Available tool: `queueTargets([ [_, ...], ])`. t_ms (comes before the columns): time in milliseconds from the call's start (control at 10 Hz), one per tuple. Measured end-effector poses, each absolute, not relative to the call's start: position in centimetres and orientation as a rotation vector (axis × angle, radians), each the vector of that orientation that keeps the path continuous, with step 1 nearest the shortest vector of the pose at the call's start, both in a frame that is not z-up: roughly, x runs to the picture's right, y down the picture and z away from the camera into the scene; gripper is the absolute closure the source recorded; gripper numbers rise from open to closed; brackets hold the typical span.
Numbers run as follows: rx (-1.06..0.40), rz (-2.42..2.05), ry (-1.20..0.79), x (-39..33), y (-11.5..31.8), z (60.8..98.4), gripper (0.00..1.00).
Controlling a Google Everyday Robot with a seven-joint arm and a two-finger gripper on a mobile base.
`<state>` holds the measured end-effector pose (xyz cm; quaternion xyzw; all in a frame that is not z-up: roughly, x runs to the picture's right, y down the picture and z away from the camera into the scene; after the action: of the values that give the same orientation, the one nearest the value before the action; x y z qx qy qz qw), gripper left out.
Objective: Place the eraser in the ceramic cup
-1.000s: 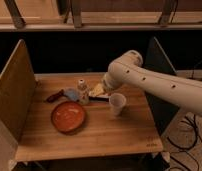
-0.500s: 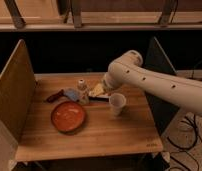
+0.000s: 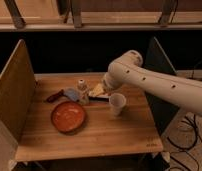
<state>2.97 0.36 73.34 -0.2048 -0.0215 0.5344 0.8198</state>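
The eraser (image 3: 96, 93) is a small pale bar with a dark end, lying on the wooden table (image 3: 94, 130) between the little bottle and the ceramic cup. That plain white ceramic cup (image 3: 117, 103) stands upright just to its right. My arm reaches in from the right and bends down, so my gripper (image 3: 102, 89) sits right over the eraser, well above the table. The wrist hides much of it; the jaws stand open, and nothing is lifted.
An orange plate (image 3: 68, 116) lies front left of the eraser. A blue-headed tool with a red handle (image 3: 62, 94) and a small pale bottle (image 3: 82, 89) are to the left. Upright boards wall the table at the left (image 3: 14, 95) and right (image 3: 159, 65).
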Motion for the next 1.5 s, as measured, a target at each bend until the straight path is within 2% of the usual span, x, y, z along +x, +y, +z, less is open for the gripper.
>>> queueTargets([
  [1000,-0.434,1.139,-0.045,3.0,0.3,73.3,0.20],
  [1500,-0.547,0.928,-0.087,1.4,1.4,73.0,0.20],
])
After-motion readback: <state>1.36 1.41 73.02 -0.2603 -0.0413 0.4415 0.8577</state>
